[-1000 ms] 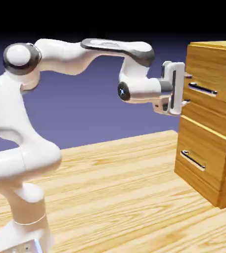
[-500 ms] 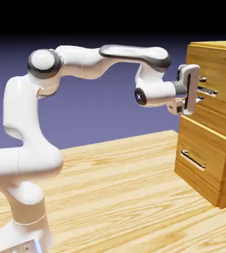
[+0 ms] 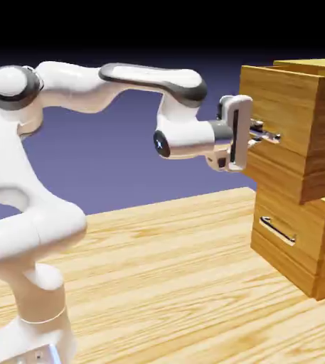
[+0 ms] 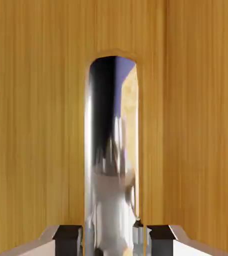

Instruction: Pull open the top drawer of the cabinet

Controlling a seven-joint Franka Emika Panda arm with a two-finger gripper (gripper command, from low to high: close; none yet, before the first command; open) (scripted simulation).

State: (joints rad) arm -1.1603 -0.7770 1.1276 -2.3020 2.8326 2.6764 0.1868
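Step in hand, as judged: drawing the top drawer [image 3: 286, 121] further out. It sits at the upper right of the exterior view, its front standing proud of the cabinet [image 3: 300, 242] and part of its open top showing. Fingers [image 3: 256, 133]: closed on the handle [image 3: 270, 135]. In the hand view the silver bar runs from upper middle to the bottom edge, between the two tips.

Technique: keep the grip firm and pull straight back along the drawer's travel, toward the exterior view's left, at an even rate. Avoid lifting or twisting the wrist; a skewed pull could bind the drawer or let the smooth bar slip. Hold height constant. Judged partway done; more travel may be wanted before release.

Surface: desk [image 3: 144, 263] of pale, streaky-grained wood, filling the lower frame beneath arm and cabinet. Lower drawer [image 3: 279, 249] shut. Room: plain blue-violet backdrop, darkening to black along the top.
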